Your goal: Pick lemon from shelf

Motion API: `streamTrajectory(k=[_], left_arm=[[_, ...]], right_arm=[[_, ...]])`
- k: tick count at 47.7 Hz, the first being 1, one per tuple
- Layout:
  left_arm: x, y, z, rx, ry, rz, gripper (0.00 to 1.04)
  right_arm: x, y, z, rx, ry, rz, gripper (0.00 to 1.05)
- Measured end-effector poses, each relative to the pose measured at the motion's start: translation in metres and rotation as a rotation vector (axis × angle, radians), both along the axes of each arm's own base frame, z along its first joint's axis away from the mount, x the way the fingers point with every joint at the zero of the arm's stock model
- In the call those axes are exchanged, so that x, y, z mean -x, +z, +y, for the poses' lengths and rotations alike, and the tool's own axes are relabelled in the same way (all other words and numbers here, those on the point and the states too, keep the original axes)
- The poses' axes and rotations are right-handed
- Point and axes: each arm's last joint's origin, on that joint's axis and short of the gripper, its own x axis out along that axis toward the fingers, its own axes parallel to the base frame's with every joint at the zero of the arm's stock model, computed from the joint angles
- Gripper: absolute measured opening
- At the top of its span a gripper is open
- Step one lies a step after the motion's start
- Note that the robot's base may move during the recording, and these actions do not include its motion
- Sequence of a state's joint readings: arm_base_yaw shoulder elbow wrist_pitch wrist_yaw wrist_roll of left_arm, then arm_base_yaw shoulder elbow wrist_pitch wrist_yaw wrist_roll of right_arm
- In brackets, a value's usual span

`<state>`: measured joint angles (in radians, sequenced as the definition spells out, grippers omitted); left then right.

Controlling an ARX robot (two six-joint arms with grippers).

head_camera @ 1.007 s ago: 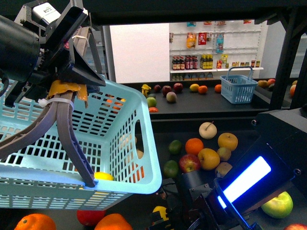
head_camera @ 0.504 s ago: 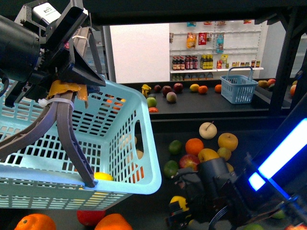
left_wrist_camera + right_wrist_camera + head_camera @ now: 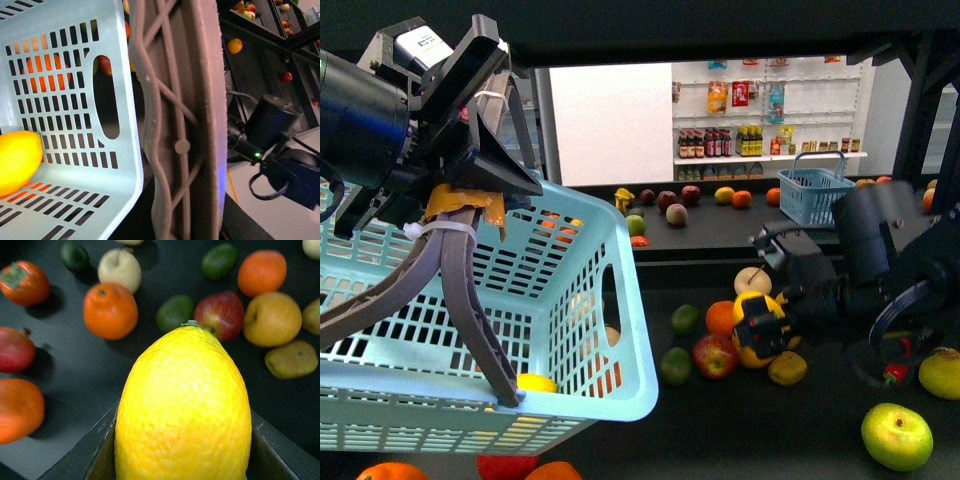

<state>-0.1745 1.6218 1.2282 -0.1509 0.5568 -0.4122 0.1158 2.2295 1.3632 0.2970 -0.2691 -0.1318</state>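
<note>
Plainly, in the front view the right gripper, right of centre, is clamped on the lemon above the shelf deck. The basket fills the frame's left, at the left gripper, which holds it.

Left wrist view: one finger lies beside the basket wall, and a second lemon sits inside.

Right wrist view: the lemon's long axis points away from the wrist. No writing is legible.
</note>
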Motion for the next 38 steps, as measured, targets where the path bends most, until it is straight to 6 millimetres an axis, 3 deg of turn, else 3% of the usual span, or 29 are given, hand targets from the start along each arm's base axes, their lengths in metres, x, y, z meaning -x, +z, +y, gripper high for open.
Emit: streamTrajectory(k=[4, 9, 15, 38], left_arm=[[0.000, 0.000, 0.000, 0.000, 0.000, 0.000, 0.13], [0.000, 0.000, 0.000, 0.000, 0.001, 0.000, 0.13], [0.000, 0.000, 0.000, 0.000, 0.000, 0.000, 0.13], [0.000, 0.000, 0.000, 0.000, 0.000, 0.000, 0.13]], right_arm=[[0.005, 0.038, 0.011, -0.020, 0.031, -0.063, 0.57], [0.011, 0.071, 0.027, -0.038, 0.070, -0.115, 0.57], [0.018, 0.097, 0.051, -0.062, 0.118, -0.148, 0.57], [0.037, 0.122, 0.144, -0.120, 0.257, -0.157, 0.57]])
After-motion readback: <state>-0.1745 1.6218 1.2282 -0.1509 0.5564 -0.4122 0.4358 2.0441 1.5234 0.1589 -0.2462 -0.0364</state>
